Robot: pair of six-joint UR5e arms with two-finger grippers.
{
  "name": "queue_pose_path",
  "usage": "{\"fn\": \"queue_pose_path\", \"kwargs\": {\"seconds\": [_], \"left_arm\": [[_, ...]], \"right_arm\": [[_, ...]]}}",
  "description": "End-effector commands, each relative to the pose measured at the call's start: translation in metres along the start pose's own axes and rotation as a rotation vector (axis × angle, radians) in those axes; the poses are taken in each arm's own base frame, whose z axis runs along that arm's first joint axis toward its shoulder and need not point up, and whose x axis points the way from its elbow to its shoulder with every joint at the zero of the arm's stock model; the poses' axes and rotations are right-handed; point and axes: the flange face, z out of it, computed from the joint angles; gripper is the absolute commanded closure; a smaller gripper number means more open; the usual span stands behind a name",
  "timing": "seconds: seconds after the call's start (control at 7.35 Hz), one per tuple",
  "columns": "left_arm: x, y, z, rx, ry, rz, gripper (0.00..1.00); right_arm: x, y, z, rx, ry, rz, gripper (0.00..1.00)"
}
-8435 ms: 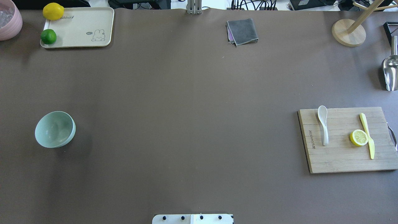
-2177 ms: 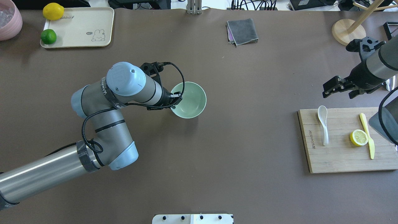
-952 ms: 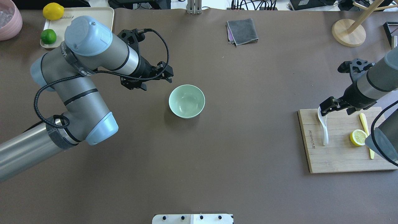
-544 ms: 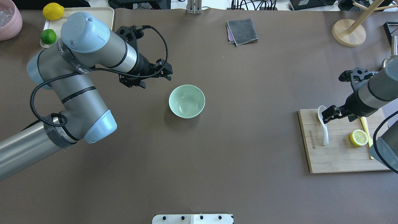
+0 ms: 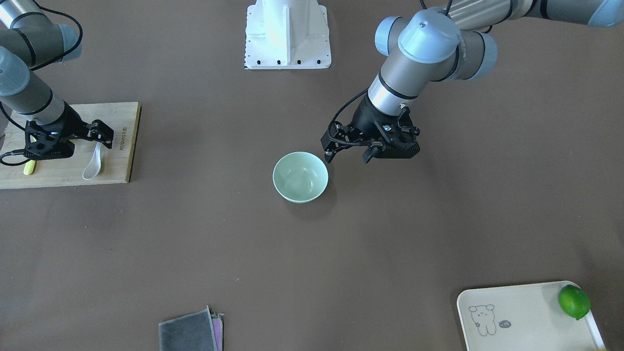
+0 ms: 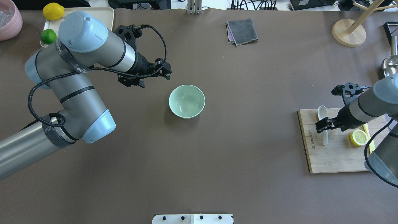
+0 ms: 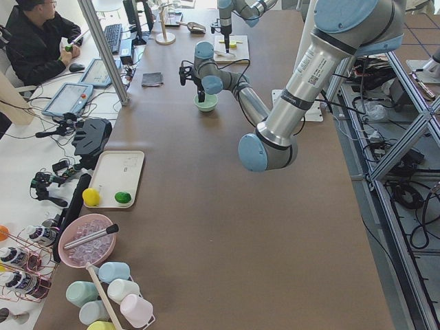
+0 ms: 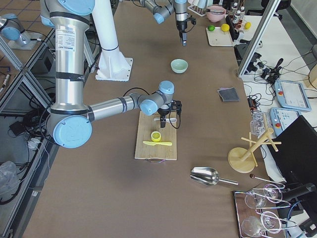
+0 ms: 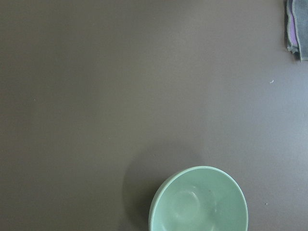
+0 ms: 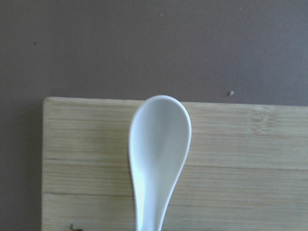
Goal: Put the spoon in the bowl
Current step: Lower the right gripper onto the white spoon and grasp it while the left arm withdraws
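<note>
On my screens the spoon lies flat on the wooden board, at the right side of the worktop. It lies with its hollow side up, near the board edge that looks to the middle of the worktop. In the right wrist view its scoop fills the middle of the picture, close to the far edge of the board.

The right claw hangs low over the handle of the spoon. Its fingers are spread apart and it grips nothing. From the overhead view I cannot tell if a finger touches the handle. A half lemon and a yellow knife lie on the same board, on the other side of the claw.

The bowl stands upright and empty near the middle of the worktop, well apart from the board.

The left claw hovers beside the bowl, on the robot's left of it, and does not touch it. Its fingers are also apart, with nothing between them. The left wrist view looks down on the bowl at the lower edge of its picture.
</note>
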Motion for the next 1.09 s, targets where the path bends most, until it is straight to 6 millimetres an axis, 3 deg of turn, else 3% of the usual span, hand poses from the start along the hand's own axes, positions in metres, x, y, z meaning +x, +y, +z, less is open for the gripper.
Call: {"fn": "queue_pose_path", "kwargs": {"seconds": [0.0, 0.27, 0.41, 0.54, 0.82, 0.95], "left_arm": [[-0.002, -0.001, 0.001, 0.001, -0.004, -0.001, 0.02], [-0.002, -0.001, 0.001, 0.004, -0.005, -0.002, 0.02], [-0.002, -0.001, 0.001, 0.004, -0.005, -0.002, 0.02], [-0.002, -0.001, 0.002, 0.004, -0.005, -0.002, 0.02], [-0.002, 0.0, 0.001, 0.004, -0.004, -0.003, 0.02], [-0.002, 0.0, 0.001, 0.004, -0.004, -0.003, 0.02]], "right_arm": [[0.0, 0.0, 0.001, 0.01, -0.015, -0.008, 0.04], [-0.005, 0.0, -0.004, 0.015, -0.026, 0.003, 0.15], [-0.004, 0.0, -0.004, 0.013, -0.026, 0.008, 0.28], [-0.007, 0.0, -0.005, 0.015, -0.031, 0.038, 0.47], [-0.011, 0.002, -0.007, 0.016, -0.034, 0.049, 0.71], [-0.01, 0.001, -0.007, 0.019, -0.033, 0.05, 0.88]]}}
